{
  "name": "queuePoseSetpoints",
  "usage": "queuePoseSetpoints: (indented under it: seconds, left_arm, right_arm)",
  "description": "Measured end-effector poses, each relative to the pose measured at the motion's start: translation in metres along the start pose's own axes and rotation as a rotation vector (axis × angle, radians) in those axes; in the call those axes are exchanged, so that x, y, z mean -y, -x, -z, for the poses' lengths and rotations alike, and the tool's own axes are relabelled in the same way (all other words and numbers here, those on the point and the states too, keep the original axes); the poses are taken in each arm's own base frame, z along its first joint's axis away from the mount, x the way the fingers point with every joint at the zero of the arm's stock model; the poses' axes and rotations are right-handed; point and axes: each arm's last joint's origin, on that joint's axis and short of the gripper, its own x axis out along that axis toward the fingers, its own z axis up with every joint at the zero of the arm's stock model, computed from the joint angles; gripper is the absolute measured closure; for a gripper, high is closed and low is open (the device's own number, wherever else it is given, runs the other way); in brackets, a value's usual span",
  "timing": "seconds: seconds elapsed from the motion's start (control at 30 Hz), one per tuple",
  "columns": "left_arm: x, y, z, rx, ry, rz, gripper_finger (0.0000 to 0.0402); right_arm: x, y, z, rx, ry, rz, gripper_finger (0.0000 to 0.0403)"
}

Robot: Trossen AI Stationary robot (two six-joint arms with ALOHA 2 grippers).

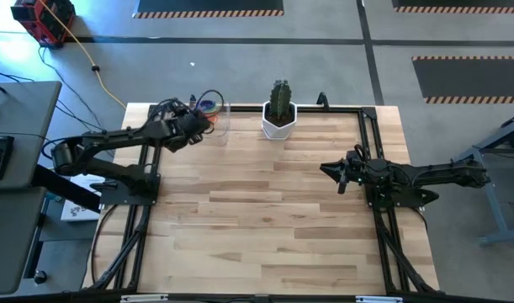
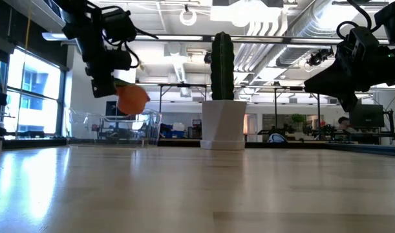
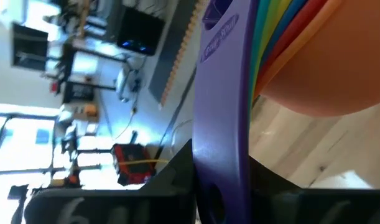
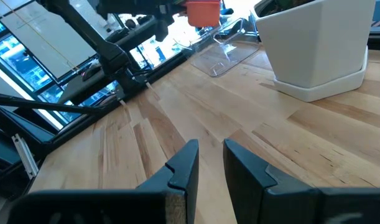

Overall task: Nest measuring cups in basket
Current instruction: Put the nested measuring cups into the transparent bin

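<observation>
The measuring cups are nested into one stack [image 3: 326, 74], with the orange bowl outermost and the purple handle [image 3: 224, 124] toward the camera. My left gripper [image 1: 198, 120] is shut on this stack at the table's far left. It holds the stack over the clear basket [image 2: 113, 126], which rests by its base on the table. In the low view the orange cup [image 2: 131, 99] hangs above the basket's rim. My right gripper [image 1: 328, 171] hovers over the table's right side, its fingers a narrow gap apart [image 4: 209, 165], touching nothing. My left gripper pinches the stacked handles between its two fingers [image 3: 171, 177]. The purple handle [image 3: 221, 168] is the outermost one that shows, and the other coloured handles are layered behind it. The stack is lifted clear of table and basket, and the orange bowl [image 2: 131, 99] hangs below the fingers.
A white hexagonal pot with a cactus [image 1: 279, 118] stands at the far edge, just right of the basket [image 1: 219, 118]. A black frame [image 1: 370, 143] runs along the table's sides. Bare wood [image 1: 257, 210] fills the middle and near part.
</observation>
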Motion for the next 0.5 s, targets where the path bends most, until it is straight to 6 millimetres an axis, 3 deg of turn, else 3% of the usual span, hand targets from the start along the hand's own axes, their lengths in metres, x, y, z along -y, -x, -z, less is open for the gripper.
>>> queuePoseSetpoints:
  seconds: [0.2,0.5]
  left_arm:
    - [-0.008,-0.014,-0.005,0.056,-0.091,0.088,0.0367]
    - [-0.003,-0.038,-0.012,0.095,-0.223,0.156,0.0367]
  right_arm:
    - [0.000,0.000,0.000,0.000,0.000,0.000,0.0336]
    - [0.000,0.000,0.000,0.000,0.000,0.000,0.0336]
